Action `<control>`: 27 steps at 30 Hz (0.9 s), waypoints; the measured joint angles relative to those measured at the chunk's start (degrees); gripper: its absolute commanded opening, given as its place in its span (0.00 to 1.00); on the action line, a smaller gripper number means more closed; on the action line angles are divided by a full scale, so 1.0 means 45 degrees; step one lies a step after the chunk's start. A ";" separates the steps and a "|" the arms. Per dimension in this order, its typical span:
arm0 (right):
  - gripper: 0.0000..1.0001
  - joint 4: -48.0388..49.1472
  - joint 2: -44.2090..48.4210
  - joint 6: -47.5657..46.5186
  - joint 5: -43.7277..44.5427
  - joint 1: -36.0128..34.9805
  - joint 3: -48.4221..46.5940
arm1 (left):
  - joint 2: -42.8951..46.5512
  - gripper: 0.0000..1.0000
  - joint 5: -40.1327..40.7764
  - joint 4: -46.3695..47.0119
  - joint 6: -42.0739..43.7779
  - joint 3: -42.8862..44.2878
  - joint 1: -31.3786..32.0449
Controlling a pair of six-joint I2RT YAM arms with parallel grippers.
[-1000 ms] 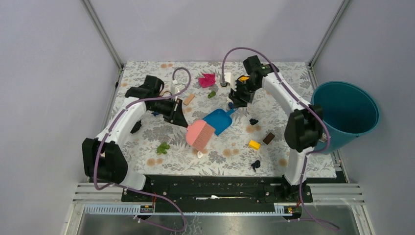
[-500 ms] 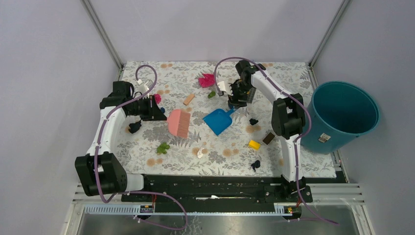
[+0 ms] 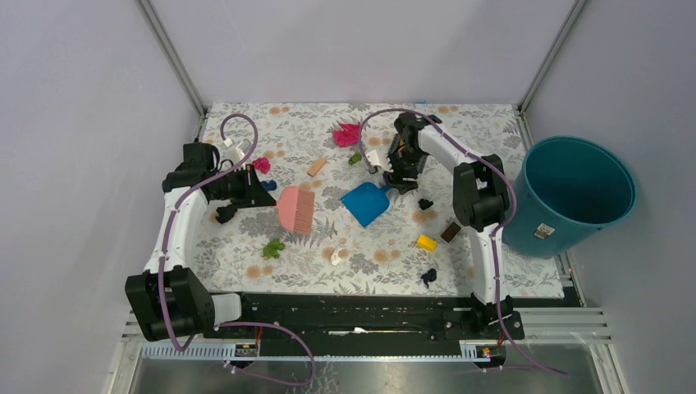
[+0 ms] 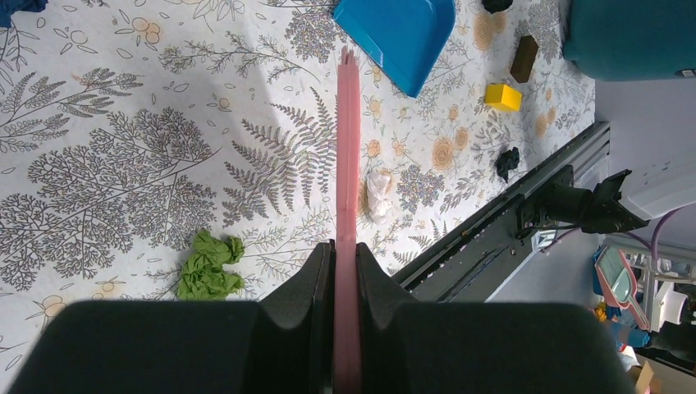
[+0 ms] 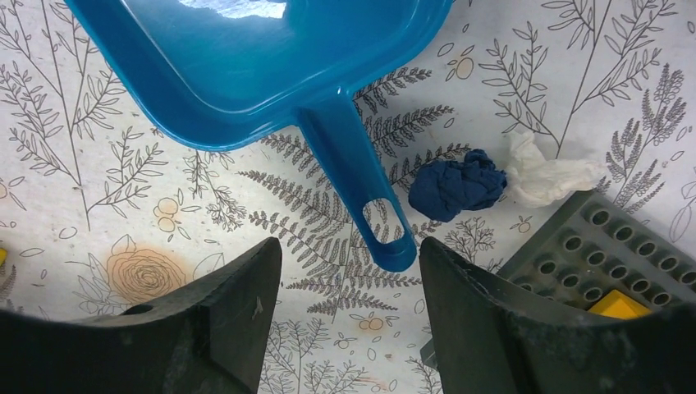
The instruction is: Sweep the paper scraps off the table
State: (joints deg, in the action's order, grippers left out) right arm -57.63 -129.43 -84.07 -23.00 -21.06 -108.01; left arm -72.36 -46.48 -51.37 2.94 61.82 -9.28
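Moved left away from the blue dustpan [image 3: 367, 202], the pink brush [image 3: 295, 208] sits clamped in the left gripper [image 4: 345, 250]; the right gripper [image 5: 349, 246] spreads apart, straddling the dustpan's handle.

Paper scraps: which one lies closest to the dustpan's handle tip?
The dark blue wad, right beside the handle tip, next to a white scrap; the others lie farther off.

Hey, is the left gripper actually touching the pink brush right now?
Touching. In the left wrist view, the left gripper has its fingers pressed flat against both sides of the pink brush, with no gap showing.
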 measured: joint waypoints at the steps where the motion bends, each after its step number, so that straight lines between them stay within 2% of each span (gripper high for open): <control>1: 0.68 0.0005 0.0000 0.0029 -0.0005 0.0000 0.0024 | 0.0000 0.00 -0.0015 0.0005 0.0000 0.0000 -0.0005; 6: 0.66 0.0019 0.0010 0.0291 -0.0015 -0.0010 0.0291 | 0.0000 0.00 -0.0063 0.0000 0.0005 -0.0024 -0.0010; 10: 0.63 0.0068 0.0311 0.0389 -0.0024 -0.0083 0.1336 | 0.0000 0.00 -0.0126 0.0005 0.0005 -0.0039 -0.0019; 17: 0.52 0.0282 0.1409 0.0928 -0.0087 -0.0243 0.2642 | 0.0000 0.00 -0.0204 0.0005 0.0010 -0.0180 -0.0019; 27: 0.50 0.1617 0.2327 0.2307 -0.0432 -0.0345 0.4051 | 0.0000 0.00 -0.0238 0.0024 0.0010 -0.0277 -0.0019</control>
State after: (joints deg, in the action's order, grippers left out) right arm -50.35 -118.96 -73.69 -24.95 -22.61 -89.78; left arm -72.36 -47.55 -51.27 2.98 60.58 -9.37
